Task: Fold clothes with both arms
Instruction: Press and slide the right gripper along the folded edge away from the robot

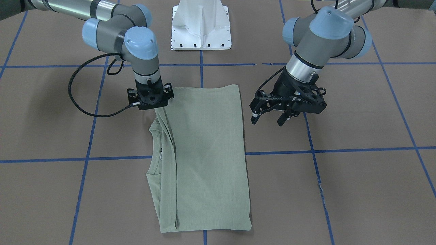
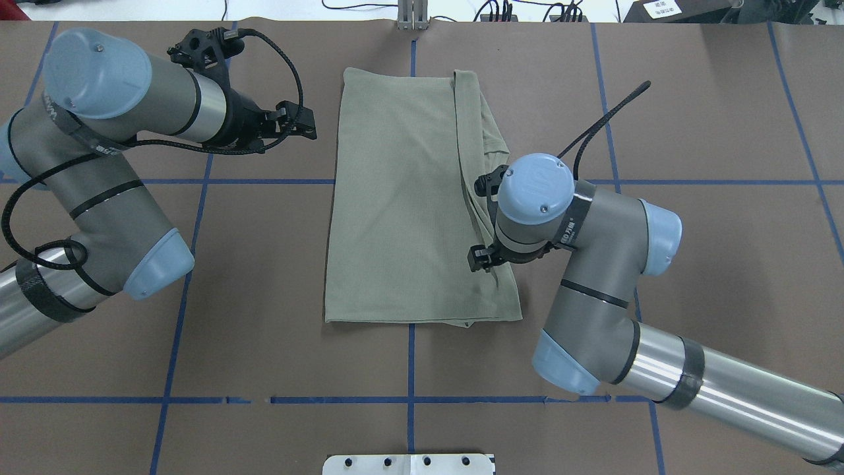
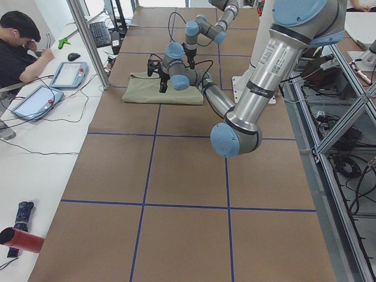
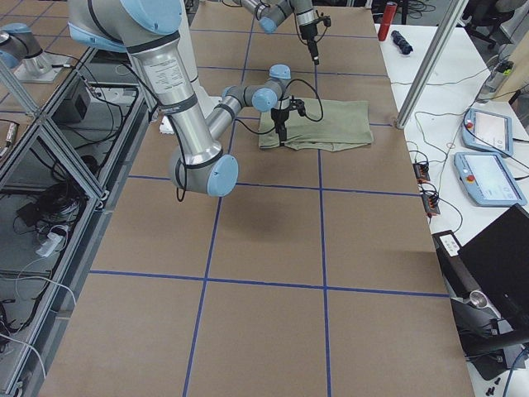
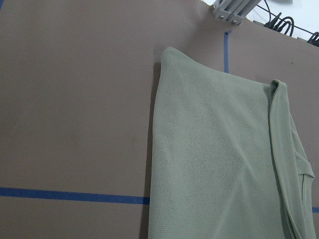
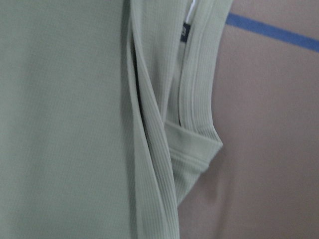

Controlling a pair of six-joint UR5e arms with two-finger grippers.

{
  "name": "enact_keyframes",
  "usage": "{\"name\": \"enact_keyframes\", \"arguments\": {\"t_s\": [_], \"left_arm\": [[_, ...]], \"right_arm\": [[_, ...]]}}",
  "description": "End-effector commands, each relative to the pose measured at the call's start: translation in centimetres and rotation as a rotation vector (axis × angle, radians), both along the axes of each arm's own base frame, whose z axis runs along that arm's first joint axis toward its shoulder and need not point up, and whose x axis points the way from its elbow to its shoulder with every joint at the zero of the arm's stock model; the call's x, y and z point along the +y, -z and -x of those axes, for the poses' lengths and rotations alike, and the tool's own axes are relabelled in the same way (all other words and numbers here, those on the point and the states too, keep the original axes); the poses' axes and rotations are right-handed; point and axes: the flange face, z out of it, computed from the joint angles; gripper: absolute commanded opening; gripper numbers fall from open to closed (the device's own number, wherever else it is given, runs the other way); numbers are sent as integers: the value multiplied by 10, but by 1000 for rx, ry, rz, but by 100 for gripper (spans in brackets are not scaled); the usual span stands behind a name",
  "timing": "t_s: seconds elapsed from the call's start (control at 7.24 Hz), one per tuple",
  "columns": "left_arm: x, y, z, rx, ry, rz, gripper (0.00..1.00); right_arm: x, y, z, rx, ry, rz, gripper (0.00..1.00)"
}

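- The shirt (image 1: pixel 207 153) lay folded into a rectangle mid-counter (image 1: pixel 357 177), with the collar (image 1: pixel 156 149) on one long edge.
- The left fingers (image 1: pixel 254 115) hung wide apart and empty near the opposite edge.
- The right fingers (image 1: pixel 151 102) pointed down over the collar-side edge; their spread couldn't be told.
- Best to pinch matching corners, lift level and fold evenly.

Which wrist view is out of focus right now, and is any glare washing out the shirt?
Right wrist view: blurred, very close to the shirt; collar ribbing and black label look smeared. Left wrist view: sharp, knit weave readable. Overhead view: even light, no glare on the fabric.
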Motion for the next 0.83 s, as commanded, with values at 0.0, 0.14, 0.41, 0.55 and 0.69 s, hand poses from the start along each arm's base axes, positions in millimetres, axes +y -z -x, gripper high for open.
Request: {"name": "enact_keyframes", "arguments": {"t_s": [0.0,0.14,0.41,0.55,0.69], "left_arm": [[-1,-3,-1,-4,0,4,100],[-1,-2,-1,3,0,-3,100],[0,2,0,12,0,-13,100],[0,2,0,12,0,-13,100],[-1,1,-1,11,0,-12,100]], "right_arm": [[-36,9,1,15,-2,-26,100],[-49,8,-3,24,4,-40,100],[-71,5,17,35,8,-42,100],[-76,-3,24,14,7,-51,100],[-77,-6,26,17,8,-47,100]]}}
